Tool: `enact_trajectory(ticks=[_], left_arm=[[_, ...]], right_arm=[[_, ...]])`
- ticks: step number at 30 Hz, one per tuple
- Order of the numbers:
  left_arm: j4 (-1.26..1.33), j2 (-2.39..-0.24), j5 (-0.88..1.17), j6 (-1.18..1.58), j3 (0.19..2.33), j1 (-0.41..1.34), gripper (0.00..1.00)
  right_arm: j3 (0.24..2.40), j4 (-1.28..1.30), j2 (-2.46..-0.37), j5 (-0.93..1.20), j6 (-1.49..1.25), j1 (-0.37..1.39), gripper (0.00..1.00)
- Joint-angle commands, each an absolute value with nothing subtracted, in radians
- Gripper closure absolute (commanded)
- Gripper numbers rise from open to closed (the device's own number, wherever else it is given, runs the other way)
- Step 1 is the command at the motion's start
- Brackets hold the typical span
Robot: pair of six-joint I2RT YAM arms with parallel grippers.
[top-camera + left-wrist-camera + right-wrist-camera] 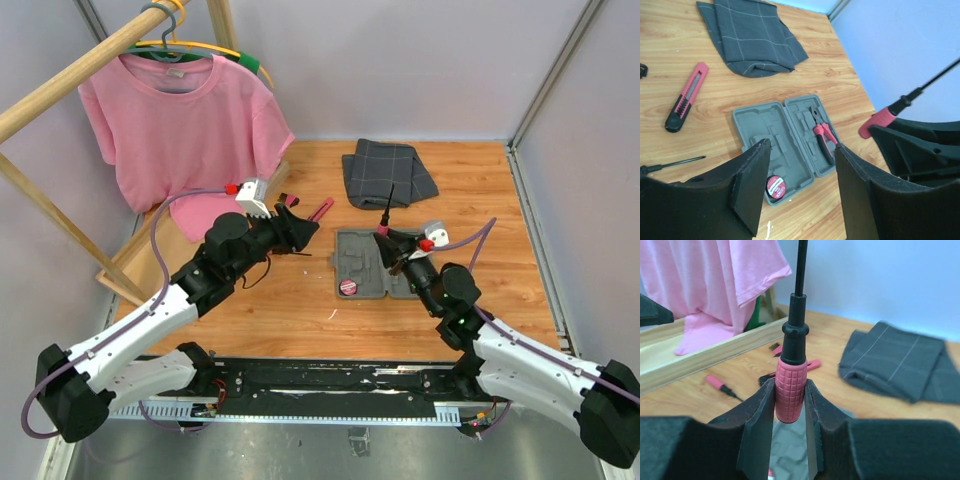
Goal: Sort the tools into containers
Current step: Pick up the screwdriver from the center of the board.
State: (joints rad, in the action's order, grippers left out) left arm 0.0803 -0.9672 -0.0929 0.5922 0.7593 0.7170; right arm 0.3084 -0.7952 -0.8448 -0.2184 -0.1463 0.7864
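My right gripper (790,395) is shut on the pink grip of a screwdriver (791,382), whose black shaft points upward. It hangs above the right half of the open grey tool case (365,262), where the screwdriver (387,212) stands nearly upright. Red-handled pliers (821,137) lie in the case's right half and a roll of tape (775,186) sits at its near left corner. My left gripper (801,150) is open and holds nothing, hovering left of the case (760,125). A pink utility knife (686,97) and a thin screwdriver (670,164) lie on the wood.
A folded grey cloth (388,172) lies at the back of the table. A pink T-shirt (180,120) hangs from a wooden rack (60,80) at the left, its base rail along the table's left side. Grey walls close in the right and back.
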Motion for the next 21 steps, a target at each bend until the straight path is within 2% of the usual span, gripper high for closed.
enact_trajectory(ticks=[1,14,21], left_arm=[[0.038,-0.939,-0.143,0.558,0.808,0.718,0.41],[0.011,-0.928,-0.136,0.502,0.842,0.716,0.37],[0.031,-0.932,-0.072,0.468,0.840,0.716,0.35]], right_arm=[[0.322,-0.771,-0.775,-0.194,0.197,0.811,0.99],[0.391,-0.598,-0.784,-0.113,0.559,0.967,0.99],[0.423,-0.388,-0.797,0.007,0.745,1.072,0.96]])
